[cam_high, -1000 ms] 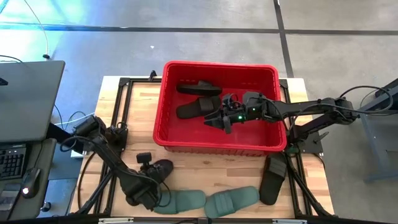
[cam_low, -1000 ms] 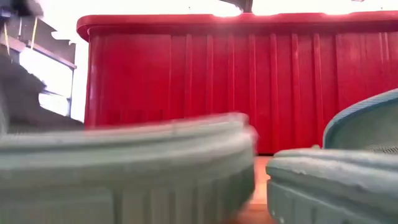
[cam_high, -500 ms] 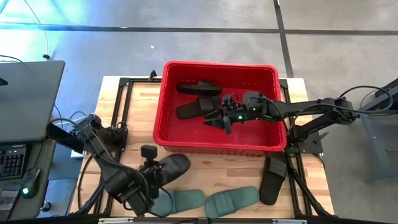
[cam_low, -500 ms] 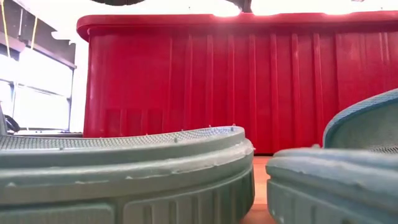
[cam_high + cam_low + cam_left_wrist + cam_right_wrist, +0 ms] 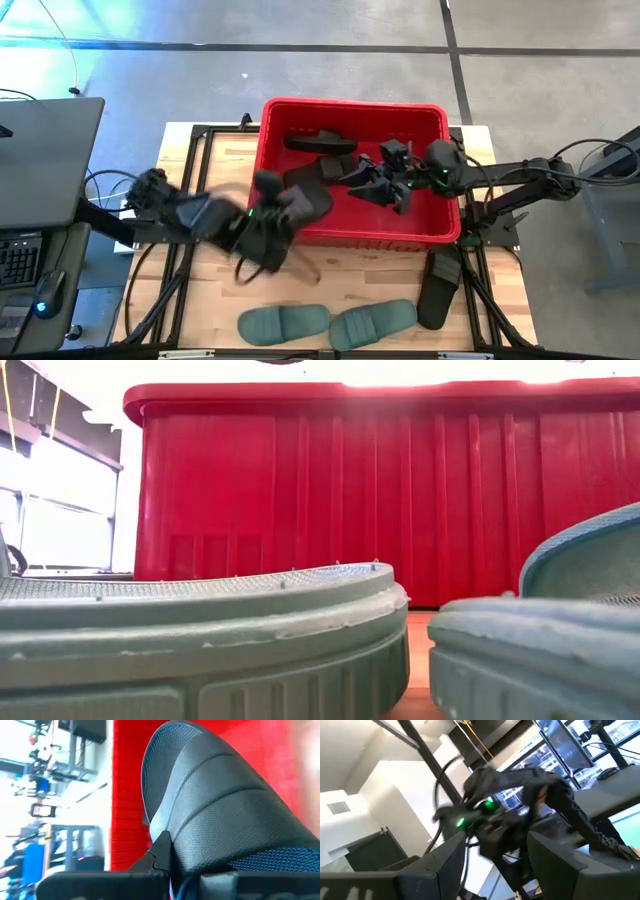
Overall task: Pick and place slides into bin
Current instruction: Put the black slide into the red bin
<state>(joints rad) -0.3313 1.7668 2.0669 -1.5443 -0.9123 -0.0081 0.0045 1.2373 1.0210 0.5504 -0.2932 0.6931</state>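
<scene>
Left gripper (image 5: 262,232) clamped on black slide (image 5: 300,205), carried toe-first over bin (image 5: 270,120) near rim, high enough to clear wall before drop. Right gripper (image 5: 385,180) above bin interior, fingers apart, holding nothing; likely out of left arm's path. 2 black slides in bin. On table: 2 green slides (image 5: 285,323), 1 black slide (image 5: 438,288) at right.

Two dark jointed arms, black cables, small green lights.
</scene>
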